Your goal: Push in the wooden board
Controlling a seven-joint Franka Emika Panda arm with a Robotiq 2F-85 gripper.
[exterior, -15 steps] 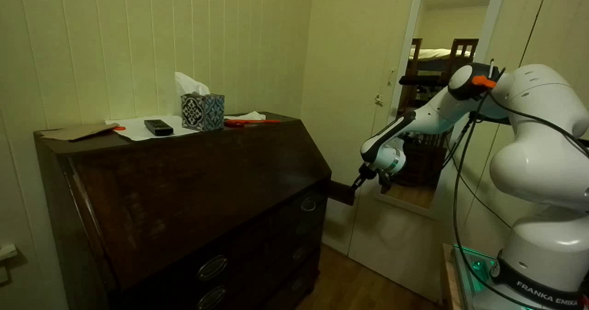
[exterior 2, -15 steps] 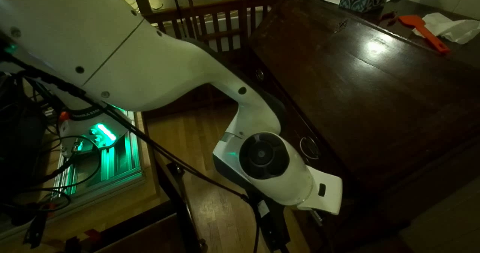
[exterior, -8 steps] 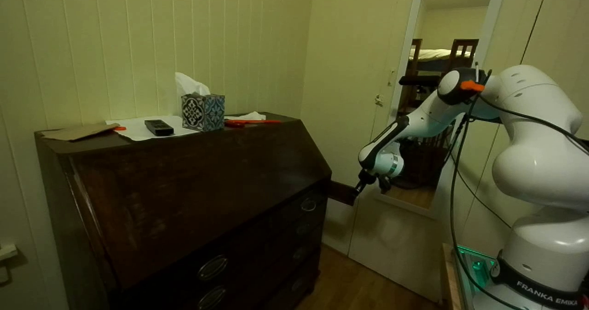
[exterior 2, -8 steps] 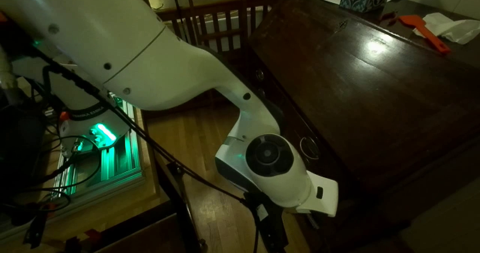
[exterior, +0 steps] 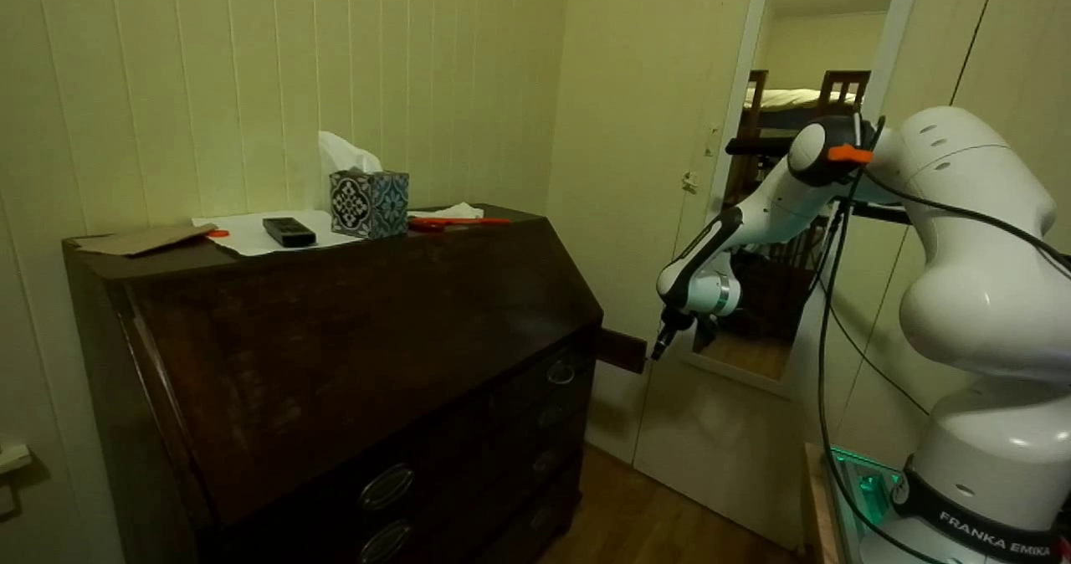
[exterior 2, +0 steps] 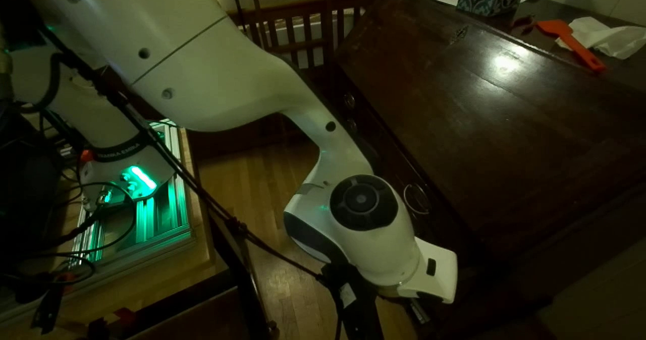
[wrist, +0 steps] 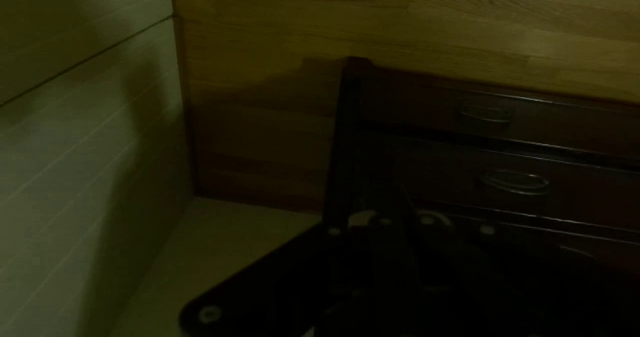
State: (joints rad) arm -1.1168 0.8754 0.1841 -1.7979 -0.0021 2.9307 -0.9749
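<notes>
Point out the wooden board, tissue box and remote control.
Wooden board (exterior: 620, 351), in an exterior view: its exposed broad side.
Tissue box (exterior: 366, 205), in an exterior view: its patterned body.
Remote control (exterior: 289, 232), in an exterior view: its upper face.

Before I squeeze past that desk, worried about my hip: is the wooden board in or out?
Out: in an exterior view, the wooden board juts forward from the desk, its outer end in plain sight.
</notes>
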